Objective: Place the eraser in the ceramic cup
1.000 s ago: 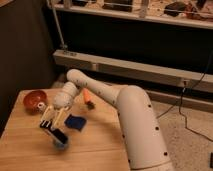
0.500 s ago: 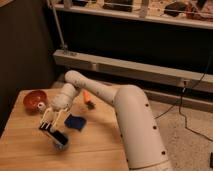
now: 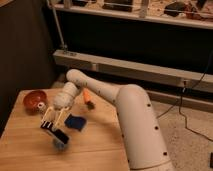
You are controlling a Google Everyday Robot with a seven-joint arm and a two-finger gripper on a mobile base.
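table: wooden table (image 3: 30,150) carrying everything | gripper (image 3: 53,120) hanging well above its middle | ceramic cup (image 3: 61,143) sitting just below the fingertips, eraser (image 3: 61,135) held in the fingers above its mouth | flat dark-blue piece (image 3: 75,122) lying just right of the fingers | red-orange bowl (image 3: 35,99) sitting up-left of them | orange object (image 3: 87,96) lying beyond, up-right

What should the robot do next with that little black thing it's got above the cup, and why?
Probably a short move straight down before letting go. The end effector hangs over the wooden table, with the eraser in its fingers, right at the ceramic cup. The eraser looks tilted over the cup's mouth rather than clearly inside, so lowering a little should keep it from bouncing out.
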